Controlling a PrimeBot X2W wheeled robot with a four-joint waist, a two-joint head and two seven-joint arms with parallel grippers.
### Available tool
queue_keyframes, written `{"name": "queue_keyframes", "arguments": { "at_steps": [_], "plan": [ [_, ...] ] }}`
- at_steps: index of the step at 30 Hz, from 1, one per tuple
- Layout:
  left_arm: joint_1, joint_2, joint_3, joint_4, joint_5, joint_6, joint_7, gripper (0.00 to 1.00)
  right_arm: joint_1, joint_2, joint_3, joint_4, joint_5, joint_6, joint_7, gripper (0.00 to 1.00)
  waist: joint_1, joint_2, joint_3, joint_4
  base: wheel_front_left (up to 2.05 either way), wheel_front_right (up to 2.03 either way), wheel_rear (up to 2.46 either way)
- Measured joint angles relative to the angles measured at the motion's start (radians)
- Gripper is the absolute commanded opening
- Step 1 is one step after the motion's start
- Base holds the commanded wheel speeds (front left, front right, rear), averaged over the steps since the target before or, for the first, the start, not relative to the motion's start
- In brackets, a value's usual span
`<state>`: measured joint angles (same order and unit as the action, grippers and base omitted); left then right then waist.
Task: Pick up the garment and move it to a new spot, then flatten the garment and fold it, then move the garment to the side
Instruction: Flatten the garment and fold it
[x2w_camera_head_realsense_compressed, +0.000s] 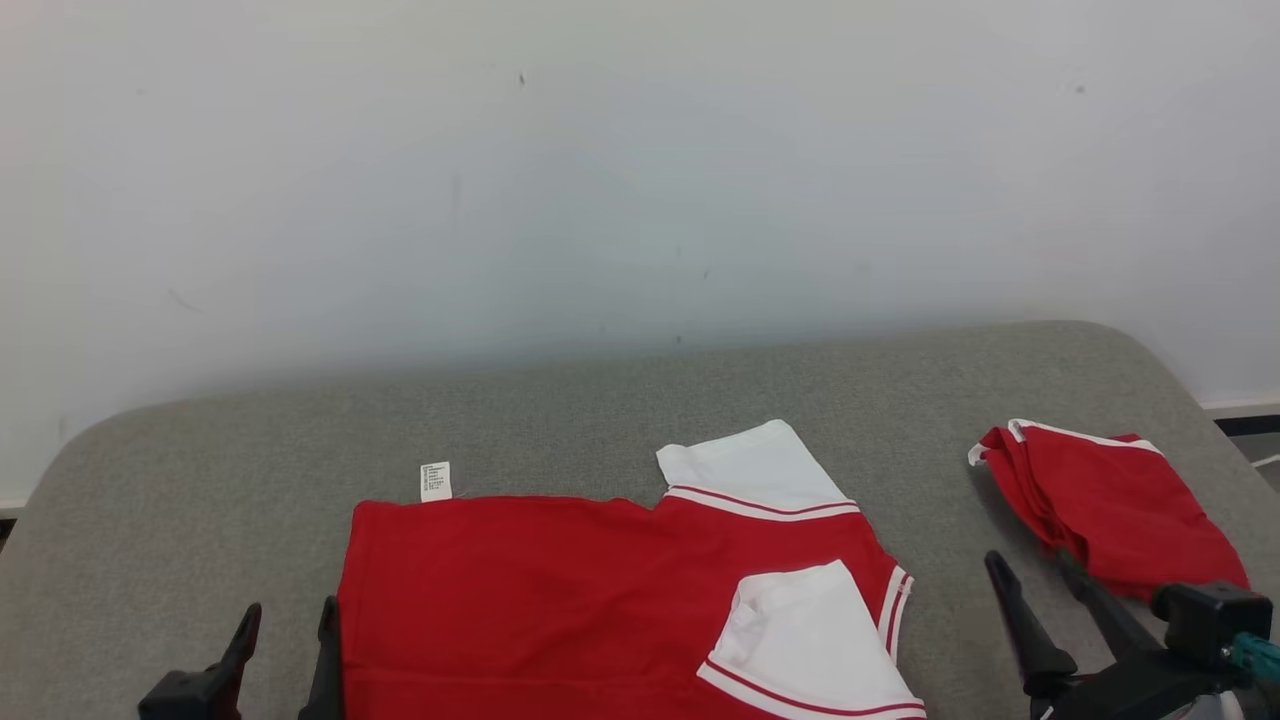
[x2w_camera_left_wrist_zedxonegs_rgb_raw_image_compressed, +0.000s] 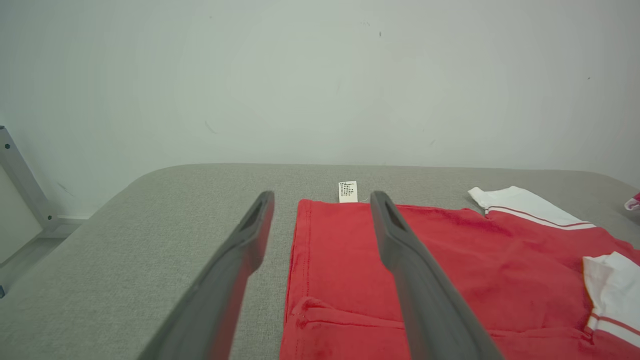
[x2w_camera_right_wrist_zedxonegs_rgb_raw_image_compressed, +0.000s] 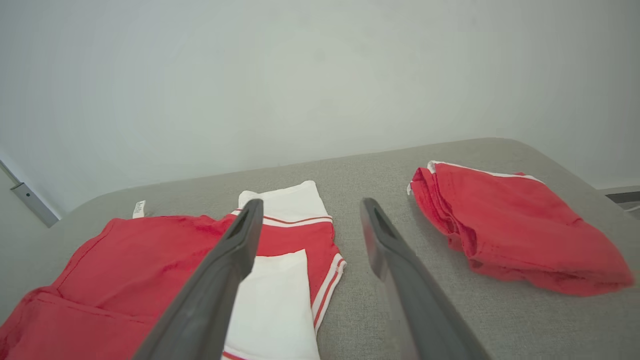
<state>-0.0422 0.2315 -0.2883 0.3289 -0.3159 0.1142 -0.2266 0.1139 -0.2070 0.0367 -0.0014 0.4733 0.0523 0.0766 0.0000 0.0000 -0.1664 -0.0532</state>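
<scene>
My left tool (x2w_camera_head_realsense_compressed: 291, 605) and right tool (x2w_camera_head_realsense_compressed: 1025, 555) gape empty; shirt (x2w_camera_head_realsense_compressed: 560, 590) looks mid-fold, next I'd grab its 6 o'clock edge.

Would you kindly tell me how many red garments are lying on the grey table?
2. The red garment with white sleeves lies spread at the front centre; the folded red garment sits apart near the right edge of the table. Layers under either may be hidden.
</scene>
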Motion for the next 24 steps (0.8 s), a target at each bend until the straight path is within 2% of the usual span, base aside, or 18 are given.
{"name": "queue_keyframes", "arguments": {
  "at_steps": [12, 24],
  "plan": [
    [0.023, 0.012, 0.011, -0.015, 0.030, 0.002, 0.012, 1.00, 0.005, 0.008, -0.031, 0.039, 0.002, -0.008, -0.077, 1.00, 0.0000, 0.0000, 0.016, -0.018, 0.00, 0.00, 0.00],
    [0.023, 0.016, 0.006, -0.021, 0.053, 0.008, 0.036, 1.00, 0.001, 0.015, -0.025, 0.079, 0.002, 0.002, -0.111, 1.00, 0.0001, -0.0001, 0.027, -0.009, 0.00, 0.00, 0.00]
  ]
}}
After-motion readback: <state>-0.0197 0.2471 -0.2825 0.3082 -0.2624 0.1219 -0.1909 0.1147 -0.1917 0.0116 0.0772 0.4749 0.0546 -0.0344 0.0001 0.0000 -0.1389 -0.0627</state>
